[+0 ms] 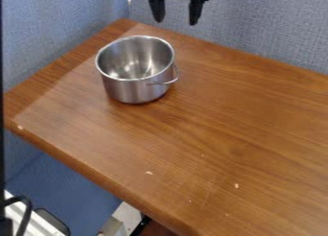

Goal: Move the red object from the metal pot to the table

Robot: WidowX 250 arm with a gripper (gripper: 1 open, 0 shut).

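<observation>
Only the very end of the arm is in shot, up at the top edge. The gripper (175, 13) is all black, kind of matte, with two short straight fingers (195, 11) coming off a blocky black body. Too small to make out any screws, cables or markings.
</observation>
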